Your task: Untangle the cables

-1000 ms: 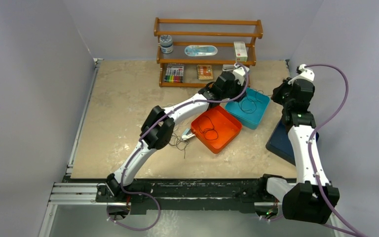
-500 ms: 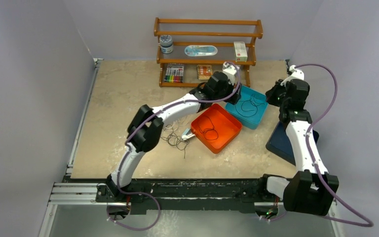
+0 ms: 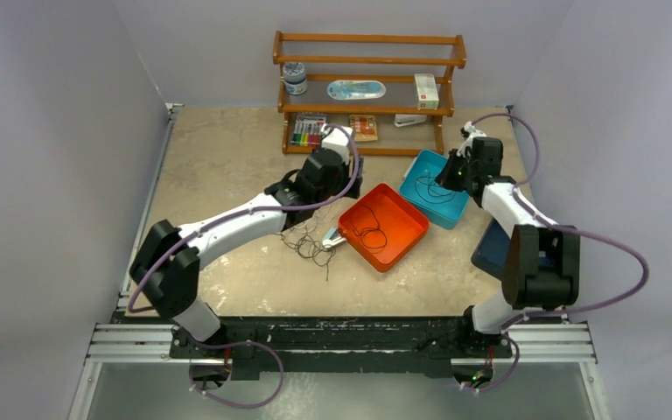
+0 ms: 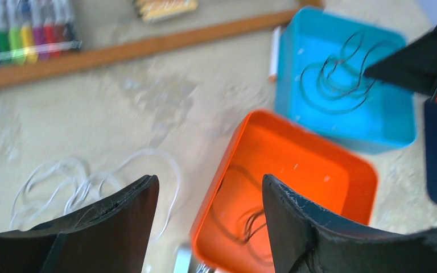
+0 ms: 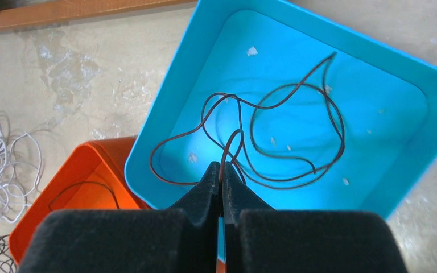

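The right gripper point(image 5: 222, 170) is hovering closed over the blue tray point(image 5: 168, 85), its tips pinching part of the dark cable point(image 5: 262, 107) looped inside. Dipping lower, they are laying that sorted cable into the tray. The left gripper point(image 4: 209, 182) is hanging open and empty over the orange tray point(image 4: 318, 165) edge. The tangle point(image 3: 311, 245) is lying on the table point(image 3: 219, 175) just beside that tray, and such wide jaws are risking catching several strands together, tightening knots. Against 1 second ago, the left gripper is now pulled back from the blue tray and opened, and the right gripper is now over it.
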You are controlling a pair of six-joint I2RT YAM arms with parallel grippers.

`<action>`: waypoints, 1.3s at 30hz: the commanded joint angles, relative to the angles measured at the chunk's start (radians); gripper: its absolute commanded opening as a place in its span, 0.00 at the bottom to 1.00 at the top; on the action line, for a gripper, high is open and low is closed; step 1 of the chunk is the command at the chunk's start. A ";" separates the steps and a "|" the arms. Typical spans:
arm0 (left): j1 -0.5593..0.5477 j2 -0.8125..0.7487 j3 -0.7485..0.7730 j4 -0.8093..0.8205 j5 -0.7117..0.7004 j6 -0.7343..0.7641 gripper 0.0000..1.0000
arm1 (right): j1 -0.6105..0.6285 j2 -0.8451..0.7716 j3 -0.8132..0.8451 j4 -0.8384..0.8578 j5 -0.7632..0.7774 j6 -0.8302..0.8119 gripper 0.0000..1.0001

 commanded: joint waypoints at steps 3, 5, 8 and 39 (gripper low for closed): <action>0.001 -0.184 -0.154 -0.044 -0.077 -0.049 0.66 | 0.020 0.146 0.107 0.113 0.046 -0.008 0.01; 0.002 -0.208 -0.170 -0.054 -0.089 -0.045 0.67 | 0.026 0.211 0.133 0.124 0.060 -0.011 0.01; 0.004 -0.212 -0.174 -0.060 -0.110 -0.033 0.66 | 0.043 0.272 0.164 0.140 0.090 -0.013 0.01; 0.100 -0.246 -0.160 -0.243 -0.249 -0.096 0.71 | 0.079 -0.229 0.002 0.144 0.146 -0.022 0.51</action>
